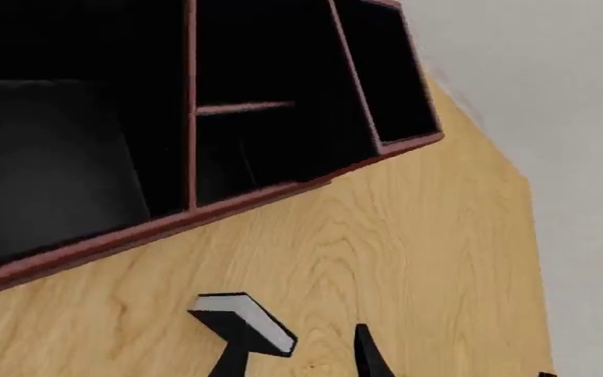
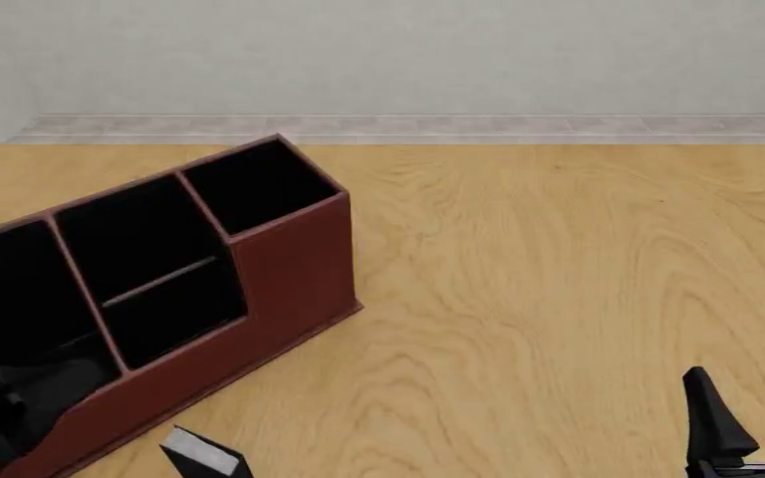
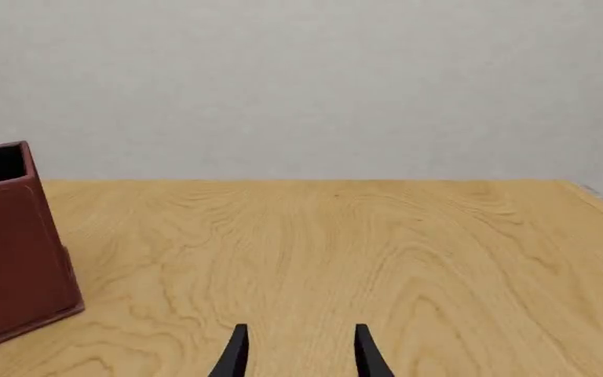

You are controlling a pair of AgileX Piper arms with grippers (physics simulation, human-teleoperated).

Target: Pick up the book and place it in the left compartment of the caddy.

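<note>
Nearest the arms, the thin black book [image 1: 244, 322] with its white page edge sits tilted at one finger of the left gripper [image 1: 296, 357], whose two black fingers stand apart, and it rests on the pale wood-grain table [image 2: 556, 299] just in front of the caddy [image 2: 290, 269]. The right gripper [image 2: 744, 418] hangs with its fingers apart over bare table, well clear of the caddy. Farther off, the red-brown, leather-look caddy is black inside, its large left compartment [image 1: 50, 157] beside a middle section crossed by a thin shelf; no writing can be read.

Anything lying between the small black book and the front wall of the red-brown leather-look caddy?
No. In the left wrist view only bare wooden table separates the small black book from the red-brown caddy.
</note>
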